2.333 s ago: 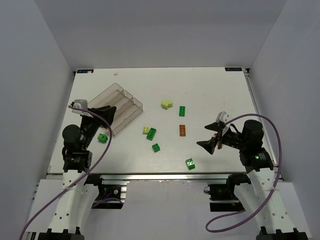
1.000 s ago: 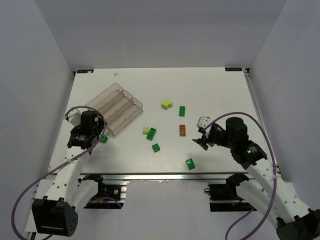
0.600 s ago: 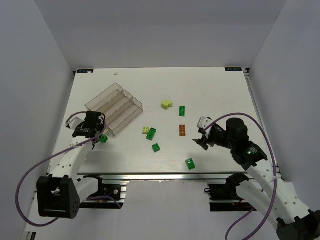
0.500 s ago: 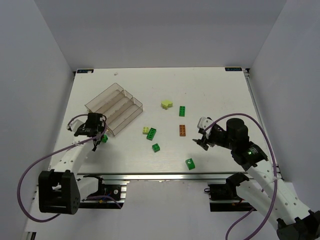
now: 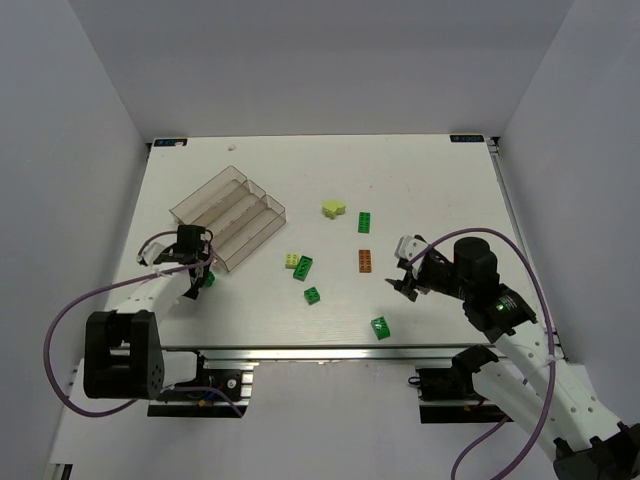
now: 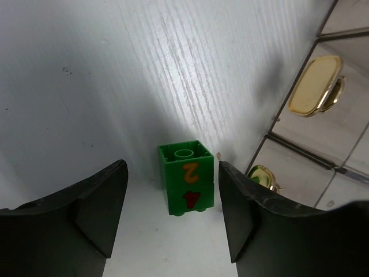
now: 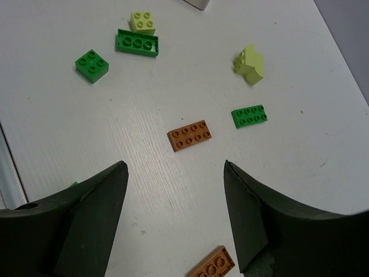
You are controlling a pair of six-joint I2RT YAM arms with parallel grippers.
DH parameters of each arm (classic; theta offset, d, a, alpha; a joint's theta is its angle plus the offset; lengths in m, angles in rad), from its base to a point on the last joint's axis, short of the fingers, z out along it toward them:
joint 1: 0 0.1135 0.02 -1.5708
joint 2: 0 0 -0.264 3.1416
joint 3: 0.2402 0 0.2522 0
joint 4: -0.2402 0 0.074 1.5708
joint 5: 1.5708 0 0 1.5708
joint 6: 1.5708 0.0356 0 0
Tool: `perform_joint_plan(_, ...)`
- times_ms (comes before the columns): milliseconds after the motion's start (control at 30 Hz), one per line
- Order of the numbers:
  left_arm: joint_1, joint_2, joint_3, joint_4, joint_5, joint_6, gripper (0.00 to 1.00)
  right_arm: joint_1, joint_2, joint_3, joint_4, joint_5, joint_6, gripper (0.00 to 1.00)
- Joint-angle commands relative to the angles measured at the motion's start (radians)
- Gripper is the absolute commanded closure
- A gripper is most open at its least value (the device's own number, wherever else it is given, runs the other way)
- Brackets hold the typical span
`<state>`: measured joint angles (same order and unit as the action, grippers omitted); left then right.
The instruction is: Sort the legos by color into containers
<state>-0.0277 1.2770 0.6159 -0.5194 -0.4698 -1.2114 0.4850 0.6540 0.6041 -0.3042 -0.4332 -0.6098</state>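
In the left wrist view a green lego (image 6: pixel 185 183), two bricks stacked and printed 2 and 4, lies on the table between my left gripper's (image 6: pixel 171 193) open jaws, with a gap on each side. From above, that green lego (image 5: pixel 208 278) sits just off the near corner of the clear ridged container (image 5: pixel 230 213), under the left gripper (image 5: pixel 197 272). My right gripper (image 7: pixel 174 176) hangs open and empty above the table. An orange plate (image 7: pixel 189 134) lies ahead of it and a second orange lego (image 7: pixel 212 266) lies below it.
Loose on the table are a green plate (image 7: pixel 249 115), a lime lego (image 7: pixel 251 63), a small lime lego (image 7: pixel 143 22) against a long green one (image 7: pixel 137 42), a green square (image 7: pixel 91 63) and a green lego (image 5: pixel 380 327) near the front edge. The container wall (image 6: pixel 323 156) is close on the left gripper's right.
The left gripper has come down around the green lego by the container and its jaws have widened. The right gripper has barely shifted.
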Motion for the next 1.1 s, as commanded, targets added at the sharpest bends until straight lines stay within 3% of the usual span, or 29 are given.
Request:
perform_joint_plan(0, 0.025, -0.048, -0.011, 0.038, -0.003, -0.004, 0.27, 0.006, -0.008, -0.010, 0.037, -0.018, -0.008, 0.27)
perform_joint_plan(1067, 0.091, 0.044, -0.073, 0.188, 0.132, 0.024, 0.35, 0.007, -0.004, -0.018, 0.037, -0.024, -0.022, 0.26)
